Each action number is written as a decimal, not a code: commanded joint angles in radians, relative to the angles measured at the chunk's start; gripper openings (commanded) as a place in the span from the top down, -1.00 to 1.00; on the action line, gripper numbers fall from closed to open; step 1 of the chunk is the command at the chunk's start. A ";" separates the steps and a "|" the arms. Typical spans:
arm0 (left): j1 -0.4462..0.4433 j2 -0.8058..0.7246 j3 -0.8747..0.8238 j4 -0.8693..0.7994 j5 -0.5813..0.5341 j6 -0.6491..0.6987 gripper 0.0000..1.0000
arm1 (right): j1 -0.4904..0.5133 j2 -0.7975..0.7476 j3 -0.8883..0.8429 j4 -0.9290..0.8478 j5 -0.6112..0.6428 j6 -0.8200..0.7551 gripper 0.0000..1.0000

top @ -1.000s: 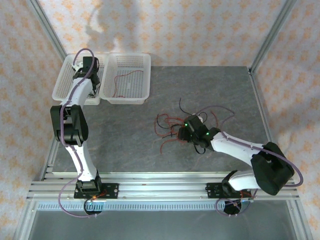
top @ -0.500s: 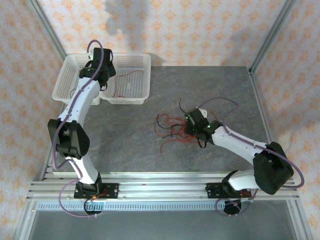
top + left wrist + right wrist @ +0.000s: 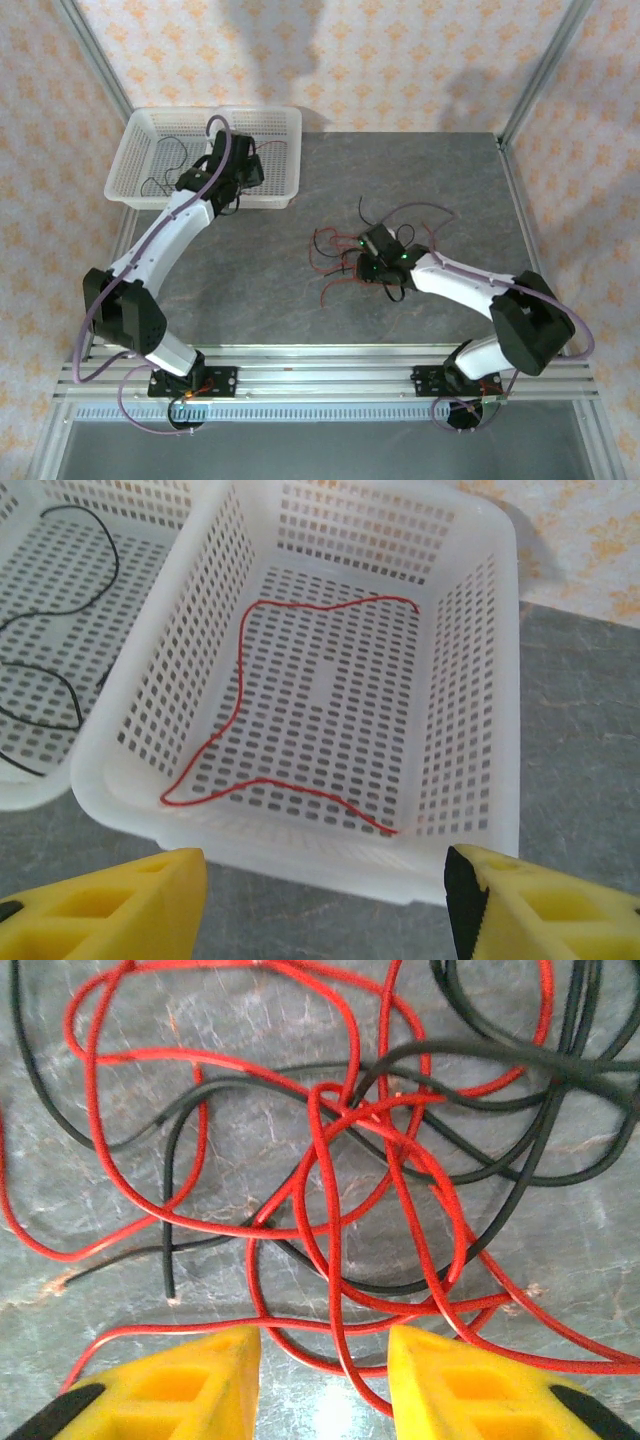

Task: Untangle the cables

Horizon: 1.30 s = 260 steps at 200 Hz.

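At the left stand 2 white plastic baskets with perforated walls. The left basket point(image 3: 30, 785) holds thin black wires point(image 3: 62, 683). The right basket point(image 3: 300, 855) holds 1 red wire point(image 3: 238, 675), lying in a loose curve. The left gripper point(image 3: 325, 880) hovers in front of the right basket, its yellow jaws spread wide with nothing between them.

Further right, on the grey marble-like table point(image 3: 420, 170), lie the remaining cables point(image 3: 340, 1160), red and black strands crossing in many loops. They look very light, limp and smooth. I judge a pinch should go on a free end or an outer loop, not on the knot. The right gripper point(image 3: 322, 1380) is low over the tangle. Its jaws are apart and 1 red strand runs between them, not pinched.
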 commanded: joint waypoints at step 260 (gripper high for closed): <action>-0.243 -0.326 -0.407 0.289 0.161 -0.043 -0.32 | -0.041 -0.199 0.476 -0.123 -0.185 -0.227 1.00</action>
